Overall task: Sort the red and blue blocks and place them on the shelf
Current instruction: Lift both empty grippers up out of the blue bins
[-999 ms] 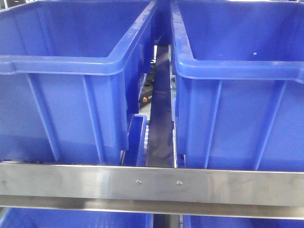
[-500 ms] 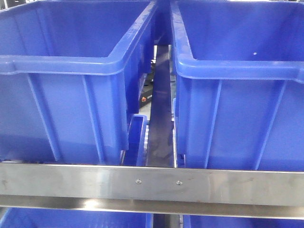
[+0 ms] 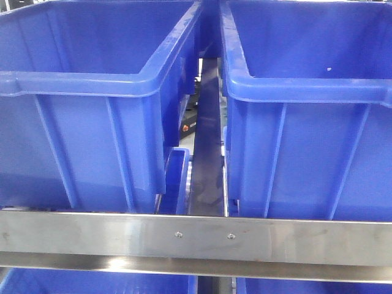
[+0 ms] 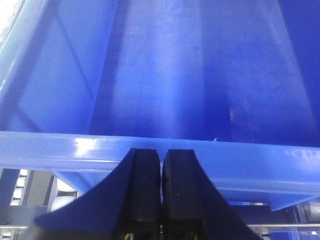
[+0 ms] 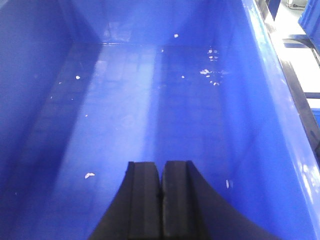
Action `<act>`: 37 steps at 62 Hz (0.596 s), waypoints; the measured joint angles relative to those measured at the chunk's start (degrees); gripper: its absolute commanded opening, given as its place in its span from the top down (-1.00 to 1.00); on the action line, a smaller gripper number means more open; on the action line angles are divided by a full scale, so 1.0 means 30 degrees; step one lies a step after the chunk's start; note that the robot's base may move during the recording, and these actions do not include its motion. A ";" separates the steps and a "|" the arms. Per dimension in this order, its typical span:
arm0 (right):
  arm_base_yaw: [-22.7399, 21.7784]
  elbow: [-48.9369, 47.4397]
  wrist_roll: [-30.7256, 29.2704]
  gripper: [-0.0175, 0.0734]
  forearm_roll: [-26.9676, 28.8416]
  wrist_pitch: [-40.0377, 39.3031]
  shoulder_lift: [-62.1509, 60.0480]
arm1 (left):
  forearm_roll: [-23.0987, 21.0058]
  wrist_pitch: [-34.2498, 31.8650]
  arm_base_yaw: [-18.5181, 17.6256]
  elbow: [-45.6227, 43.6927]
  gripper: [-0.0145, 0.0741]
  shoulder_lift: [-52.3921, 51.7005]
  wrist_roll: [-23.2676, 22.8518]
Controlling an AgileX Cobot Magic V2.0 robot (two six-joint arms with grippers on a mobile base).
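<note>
A steel shelf (image 3: 196,240) rail with two small screws crossed the front view, two big blue bins (image 3: 92,110) standing side by side above it, cut off at the frame edges; no writing was readable. The left hand (image 4: 161,165), fingers pressed together, hung at a bin's rim. The right hand (image 5: 161,175), likewise together and holding nothing, hung over a bin floor (image 5: 150,115) flecked with pale bits, and neither block showed anywhere.

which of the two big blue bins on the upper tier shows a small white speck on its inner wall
The right-hand bin: a small white speck sits high on its inner wall. The left-hand bin shows none.
</note>
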 measured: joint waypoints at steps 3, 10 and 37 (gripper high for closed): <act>0.0000 0.0000 0.0000 0.49 0.0000 0.0000 0.0000 | 0.0000 0.0000 0.0000 0.0000 0.37 0.0000 0.0000; 0.0000 0.0000 0.0000 0.49 0.0000 0.0000 0.0000 | 0.0000 0.0000 0.0000 0.0000 0.37 0.0000 0.0000; 0.0000 0.0000 0.0000 0.49 -0.0014 0.0000 0.0000 | 0.0000 0.0000 0.0000 0.0000 0.37 0.0000 0.0000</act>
